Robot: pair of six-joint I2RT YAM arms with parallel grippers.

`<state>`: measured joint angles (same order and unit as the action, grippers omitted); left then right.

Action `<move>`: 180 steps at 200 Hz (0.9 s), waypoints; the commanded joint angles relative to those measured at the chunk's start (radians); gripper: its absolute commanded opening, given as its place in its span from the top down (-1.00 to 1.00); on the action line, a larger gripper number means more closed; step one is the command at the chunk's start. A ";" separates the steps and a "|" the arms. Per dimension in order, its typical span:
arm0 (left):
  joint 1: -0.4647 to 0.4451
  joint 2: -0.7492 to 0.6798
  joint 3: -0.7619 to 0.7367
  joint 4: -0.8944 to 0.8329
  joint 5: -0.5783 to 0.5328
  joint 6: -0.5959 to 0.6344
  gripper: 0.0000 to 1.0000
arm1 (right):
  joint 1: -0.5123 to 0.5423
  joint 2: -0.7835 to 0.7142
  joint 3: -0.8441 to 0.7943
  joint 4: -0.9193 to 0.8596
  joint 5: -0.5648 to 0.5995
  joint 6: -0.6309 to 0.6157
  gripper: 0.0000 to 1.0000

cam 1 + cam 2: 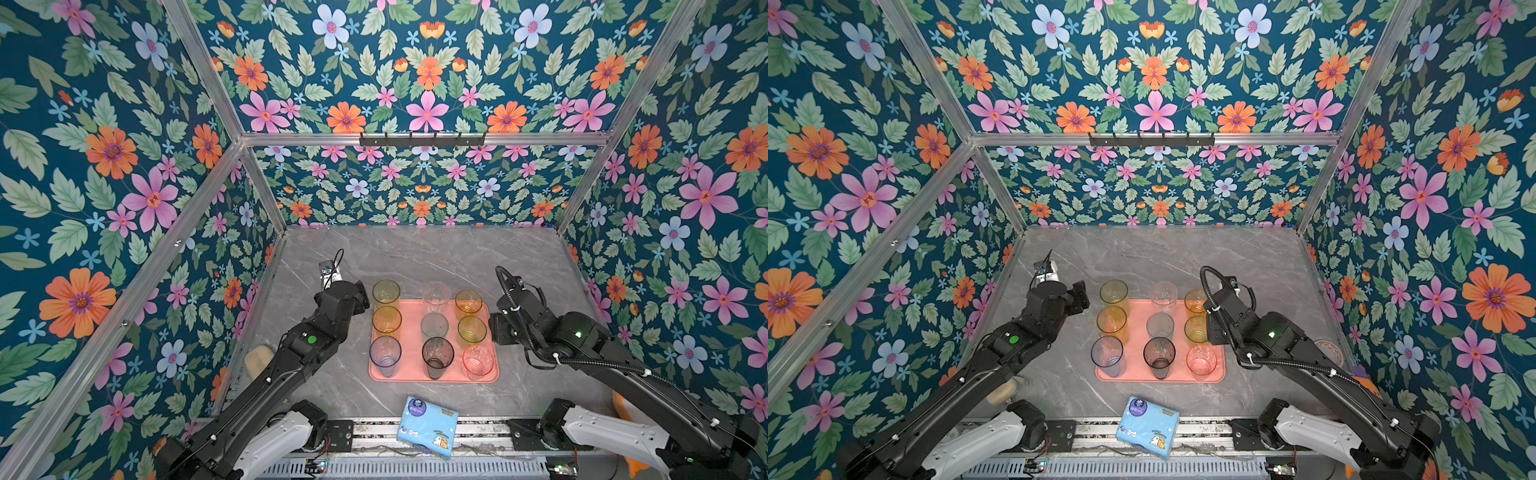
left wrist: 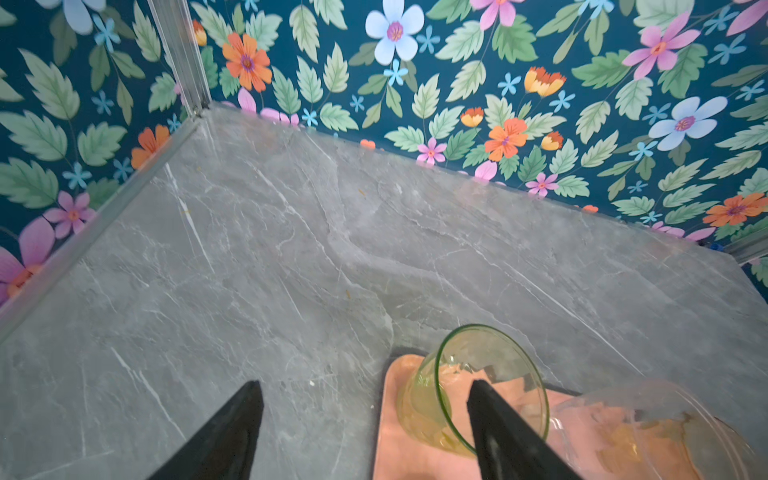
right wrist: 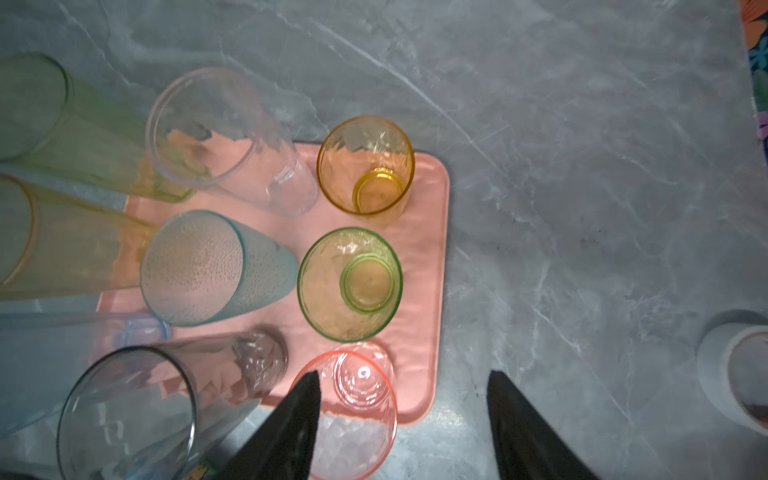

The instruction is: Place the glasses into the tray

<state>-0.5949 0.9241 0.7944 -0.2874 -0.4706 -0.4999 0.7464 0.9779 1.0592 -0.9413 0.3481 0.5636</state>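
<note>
The salmon-pink tray (image 1: 413,368) lies mid-table and carries several glasses standing in three rows. Among them are a tall yellow-green one (image 1: 385,293) at the far left corner, a smoky one (image 1: 437,355) in front and a short pink one (image 1: 478,360) at the near right corner. My left gripper (image 2: 363,384) is open over bare table beside the tray's far left corner; one finger crosses the yellow-green glass (image 2: 490,374) in the wrist view. My right gripper (image 3: 402,374) is open above the tray's right edge, one finger overlapping the rim of the pink glass (image 3: 357,399), nothing gripped.
A light-blue tissue packet (image 1: 428,424) lies at the table's front edge. A pale cup-like object (image 3: 739,370) stands right of the tray near the right wall, and a cream object (image 1: 257,359) sits by the left wall. A hook rail (image 1: 422,140) hangs on the back wall.
</note>
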 commanded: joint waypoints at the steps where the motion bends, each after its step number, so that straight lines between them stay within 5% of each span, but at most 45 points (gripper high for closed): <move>1: 0.002 -0.004 0.014 0.053 -0.060 0.091 -0.61 | -0.049 -0.033 -0.024 0.138 0.024 -0.100 -0.35; 52: 0.010 0.061 0.081 0.130 -0.115 0.241 -0.66 | -0.114 -0.063 -0.089 0.393 0.050 -0.280 -0.52; 79: 0.021 0.083 0.099 0.206 -0.151 0.306 -0.93 | -0.151 -0.046 -0.115 0.506 0.072 -0.351 -0.63; 107: 0.041 0.098 0.059 0.333 -0.194 0.359 -0.99 | -0.225 -0.026 -0.181 0.653 0.068 -0.413 -0.69; 150: 0.092 0.137 -0.062 0.545 -0.278 0.414 -0.99 | -0.354 0.039 -0.247 0.790 0.033 -0.393 -0.98; 180: 0.162 0.176 -0.164 0.707 -0.292 0.476 -0.99 | -0.434 0.072 -0.311 0.898 0.042 -0.394 -0.98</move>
<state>-0.4747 1.0748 0.6773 0.2333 -0.7151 -0.0906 0.3592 1.0321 0.7830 -0.1802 0.3923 0.1810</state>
